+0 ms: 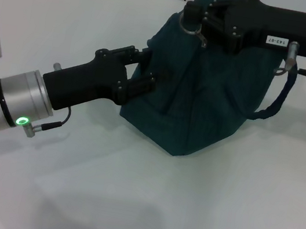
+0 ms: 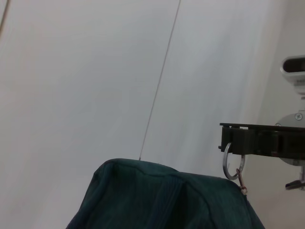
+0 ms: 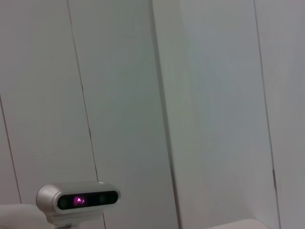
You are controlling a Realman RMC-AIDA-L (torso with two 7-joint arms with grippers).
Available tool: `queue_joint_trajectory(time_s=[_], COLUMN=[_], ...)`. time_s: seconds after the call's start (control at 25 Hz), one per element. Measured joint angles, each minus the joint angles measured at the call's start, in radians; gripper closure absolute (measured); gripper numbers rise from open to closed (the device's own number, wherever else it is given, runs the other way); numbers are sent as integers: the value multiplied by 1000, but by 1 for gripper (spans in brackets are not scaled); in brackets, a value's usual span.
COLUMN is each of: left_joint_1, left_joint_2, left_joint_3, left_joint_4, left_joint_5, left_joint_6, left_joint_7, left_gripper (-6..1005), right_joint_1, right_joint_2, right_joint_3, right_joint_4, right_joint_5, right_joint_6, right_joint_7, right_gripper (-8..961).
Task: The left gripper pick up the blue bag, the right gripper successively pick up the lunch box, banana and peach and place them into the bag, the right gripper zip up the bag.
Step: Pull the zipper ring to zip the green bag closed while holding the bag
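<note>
The blue bag (image 1: pixel 202 99) stands on the white table, its top pulled up into a peak. My left gripper (image 1: pixel 147 69) reaches in from the lower left and is still wide open, closing on the fabric of the bag's left side. Coming from the upper right, my right gripper (image 1: pixel 191 18) is at the peak, shut on the zipper's metal ring pull (image 1: pixel 194 31). The left wrist view shows the bag's top (image 2: pixel 162 200) and the ring pull (image 2: pixel 232 167) hanging from the right gripper (image 2: pixel 228 139). The lunch box, banana and peach are out of view.
One padded handle (image 1: pixel 275 103) of the bag hangs loose on its right side. The white table (image 1: pixel 143 207) stretches in front of the bag. The right wrist view shows only white wall panels and the left arm's wrist camera.
</note>
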Motion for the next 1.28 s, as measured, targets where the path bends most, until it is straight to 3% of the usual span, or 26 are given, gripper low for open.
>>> queue_joint_trajectory(time_s=[0.32, 0.56, 0.88, 1.28], left_joint_1=[-1, -1, 3, 7], left_joint_2=[-1, -1, -1, 1], left_joint_3=[13, 13, 13, 13], left_joint_4=[1, 0, 1, 1], left_joint_5=[0, -1, 0, 8], left_joint_6=[0, 0, 1, 0], left_joint_7=[7, 10, 14, 14], left_gripper=[631, 830, 944, 945], right_joint_1=[-8, -9, -35, -69], right_joint_2=[0, 0, 0, -8], right_joint_3=[5, 5, 50, 64], right_joint_4=[1, 1, 2, 7], right_joint_5=[5, 5, 5, 0], right_joint_6=[-5, -15, 31, 119], right_joint_7=[0, 0, -2, -5], right_gripper=[941, 941, 942, 941])
